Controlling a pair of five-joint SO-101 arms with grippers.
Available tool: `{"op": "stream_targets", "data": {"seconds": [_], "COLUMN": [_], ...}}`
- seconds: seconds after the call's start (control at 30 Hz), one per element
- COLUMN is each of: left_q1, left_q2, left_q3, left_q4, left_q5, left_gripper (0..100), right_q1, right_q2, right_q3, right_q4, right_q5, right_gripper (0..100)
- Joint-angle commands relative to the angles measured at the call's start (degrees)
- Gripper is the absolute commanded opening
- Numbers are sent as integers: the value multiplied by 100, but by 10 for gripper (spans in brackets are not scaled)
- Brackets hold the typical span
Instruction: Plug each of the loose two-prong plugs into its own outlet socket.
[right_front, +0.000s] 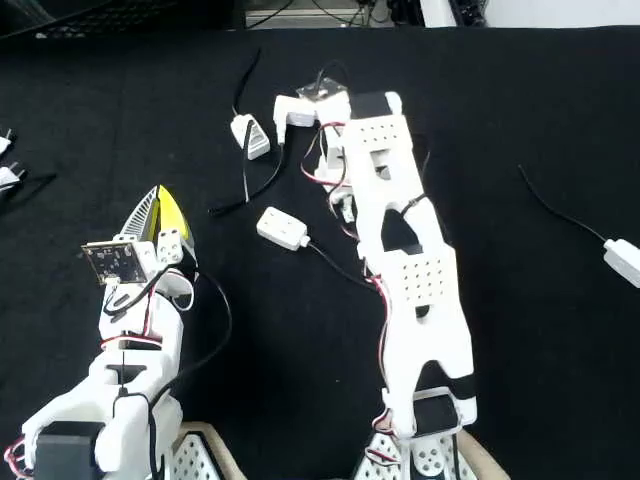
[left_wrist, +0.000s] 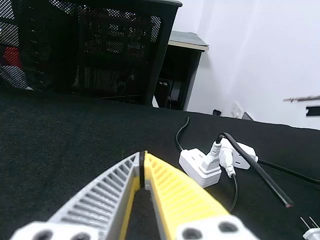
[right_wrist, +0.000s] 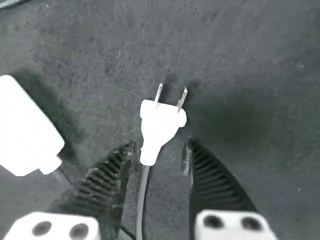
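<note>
A loose white two-prong plug (right_wrist: 160, 122) lies on the black cloth with its prongs pointing away from my right gripper (right_wrist: 159, 150). That gripper is open, one finger on each side of the plug's tail and cable, not touching. A white outlet socket (right_wrist: 25, 127) lies close beside it. In the high view the right arm (right_front: 385, 160) stretches to the far middle of the table, over a white socket (right_front: 295, 108). My left gripper (left_wrist: 143, 156), grey and yellow, is shut on nothing and hangs above the cloth at near left (right_front: 158, 212). Beyond it lie two white sockets (left_wrist: 200, 167), with a plug in each.
Another white socket (right_front: 282, 228) with its cable lies mid-table between the arms. A socket with a plug (right_front: 250, 135) sits at the back. One more socket (right_front: 622, 260) lies at the right edge, and loose plugs (right_front: 6, 176) at the left edge. Black cables trail across the cloth.
</note>
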Motion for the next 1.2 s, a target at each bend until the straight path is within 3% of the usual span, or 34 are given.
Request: {"op": "stream_targets", "data": {"seconds": [0.0, 0.2, 0.3, 0.6, 0.83, 1.17], "left_q1": [75, 75, 75, 198, 215, 927], "left_q2": [-18, -18, -18, -35, -70, -70], "left_q3": [110, 110, 110, 110, -48, -338], "left_q4": [35, 35, 35, 0, -9, -9], "left_q5": [-26, -26, -26, 9, 18, 9], "left_gripper": [30, 30, 30, 30, 30, 30], "right_q1": [-97, -185, -149, -211, -730, -1266], "right_q2": [-57, -31, 57, -84, -796, -2088], "right_q3": [198, 303, 268, 31, -998, 321], "right_q4": [-229, -299, -299, -79, 633, 624], "right_q5": [44, 35, 44, 281, 316, 492], "right_gripper": [141, 123, 13, 12, 12, 12]}}
